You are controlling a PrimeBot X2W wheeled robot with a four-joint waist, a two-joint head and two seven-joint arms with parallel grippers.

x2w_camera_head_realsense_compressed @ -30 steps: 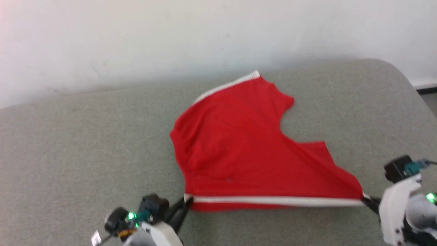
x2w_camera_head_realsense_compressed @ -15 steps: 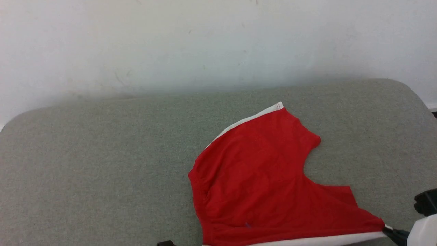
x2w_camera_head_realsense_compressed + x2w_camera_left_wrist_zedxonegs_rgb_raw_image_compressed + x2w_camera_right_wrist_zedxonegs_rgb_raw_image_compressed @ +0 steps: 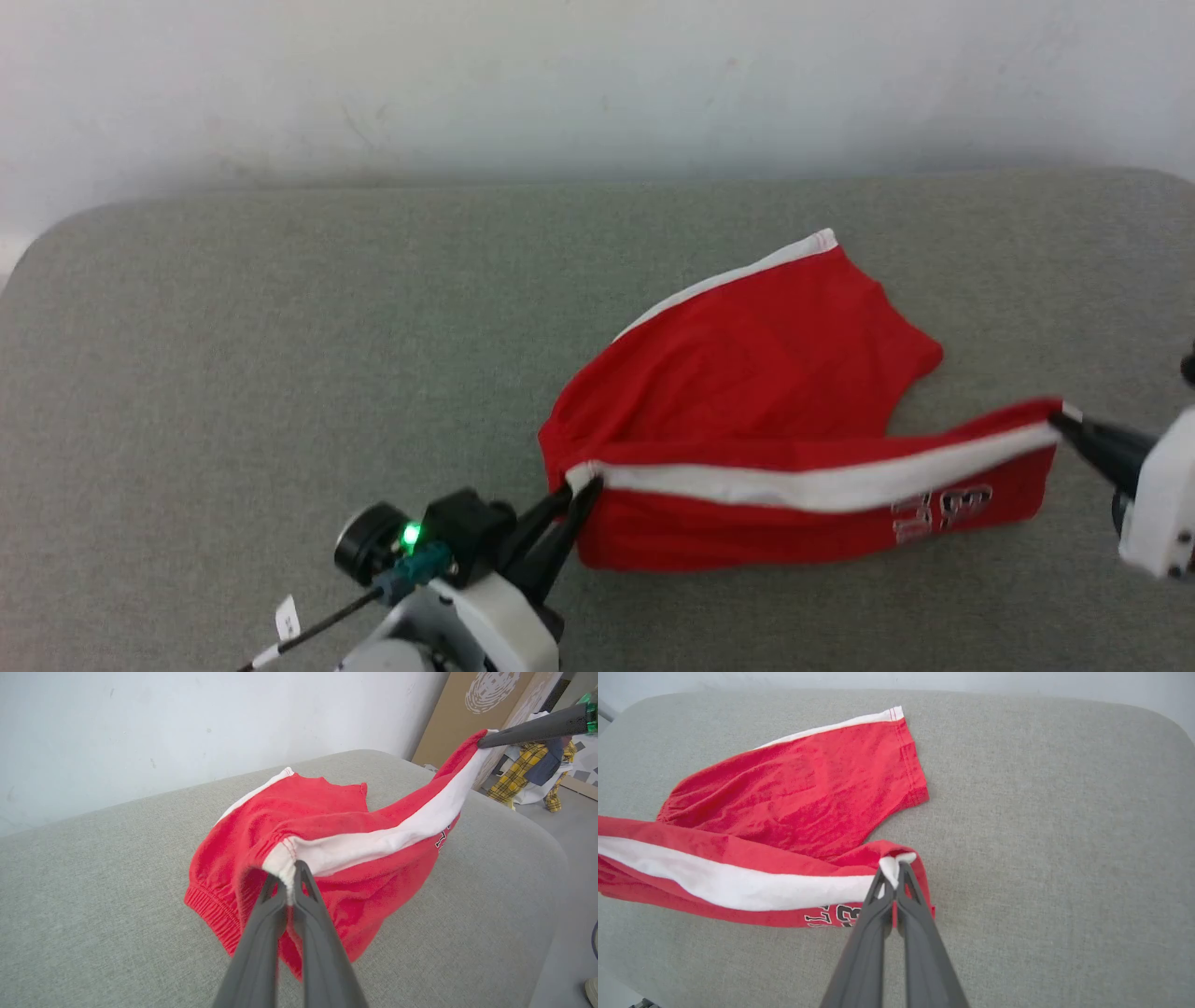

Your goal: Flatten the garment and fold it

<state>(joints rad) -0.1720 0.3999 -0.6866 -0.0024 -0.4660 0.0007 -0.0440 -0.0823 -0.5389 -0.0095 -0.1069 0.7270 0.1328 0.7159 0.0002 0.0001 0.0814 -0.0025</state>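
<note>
Item: garment, red shorts. The far leg lies on the grey cushion; the near side stripe is lifted taut.
Left gripper: fingers clamped on the stripe's waistband end.
Right gripper: fingers clamped on its hem end.
Handling: you hold both ends level and evenly tensioned, laying the lifted leg squarely over the far one.

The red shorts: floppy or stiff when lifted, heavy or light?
Probably floppy: the shorts hang in folds below the edge stretched between the left gripper and right gripper. Likely light, since two fingertip pinches hold one side up.
</note>
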